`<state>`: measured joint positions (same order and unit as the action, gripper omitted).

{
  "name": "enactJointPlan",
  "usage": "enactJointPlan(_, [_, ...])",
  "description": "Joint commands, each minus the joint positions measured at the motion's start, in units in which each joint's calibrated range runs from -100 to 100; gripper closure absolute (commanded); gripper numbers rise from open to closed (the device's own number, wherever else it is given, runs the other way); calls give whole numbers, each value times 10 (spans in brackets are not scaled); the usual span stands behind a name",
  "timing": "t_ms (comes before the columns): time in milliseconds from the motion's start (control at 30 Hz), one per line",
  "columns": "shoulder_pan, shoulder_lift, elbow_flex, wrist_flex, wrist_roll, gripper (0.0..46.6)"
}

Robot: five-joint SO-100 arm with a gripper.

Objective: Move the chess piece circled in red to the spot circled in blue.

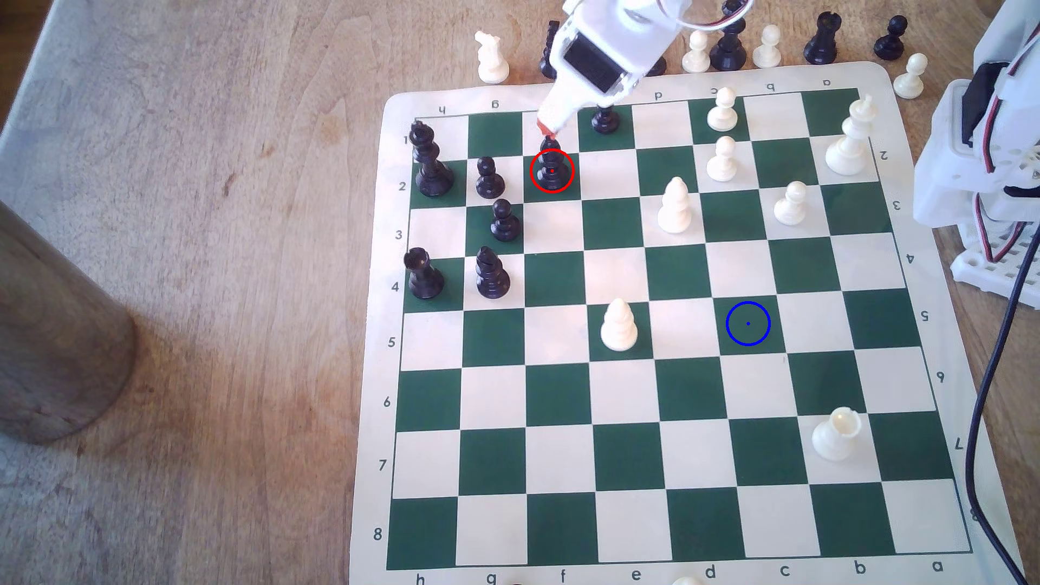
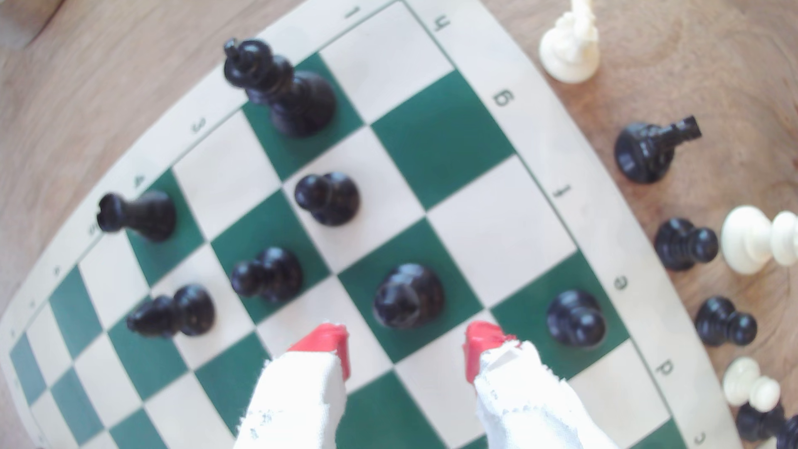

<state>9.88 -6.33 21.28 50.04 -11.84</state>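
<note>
- The black bishop point(image 1: 552, 169) stands upright on a dark green square in the second row of the chessboard point(image 1: 675, 79), file f, with the red ring drawn around it. In the wrist view the same bishop point(image 2: 408, 295) appears from almost straight above, centred on its square.
- The gripper point(image 2: 406, 349) hangs over the bishop with its two red-tipped fingers point(image 2: 328, 341) partly open; nothing is between them yet. I judge they are opened so that the bishop's mitre can pass into the gap when the arm goes lower.
- In the exterior view the red tip point(image 1: 547, 128) is just above the top of the bishop, at about 12 o'clock from it — close, but whether it touches I cannot tell.
- The blue-ringed square point(image 1: 748, 323) is free and lies well apart from the bishop, at about 4 o'clock from it in the exterior view, along a diagonal of green squares.
- Close neighbours explain the careful approach from above: one black pawn point(image 1: 489, 177) stands at 9 o'clock of the bishop on the next square, a second black pawn point(image 1: 505, 220) at about 8 o'clock, and another black pawn point(image 1: 605, 119) at about 2 o'clock.
- In my judgement the task is at its grasp stage — the fingers need to descend around the collar and close, and a finger that goes too wide could push a pawn.
- A white bishop point(image 1: 619, 326) stands at 9 o'clock of the blue ring, two squares away, so a lifted carry should clear it.
</note>
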Motion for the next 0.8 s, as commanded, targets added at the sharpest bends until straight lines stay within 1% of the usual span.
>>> enactJointPlan(0, [-1,9,-61,-20,1,319])
enactJointPlan(300, [0,45,-80,-39,1,311])
enactJointPlan(767, [-10,90,-81,-67,0,316])
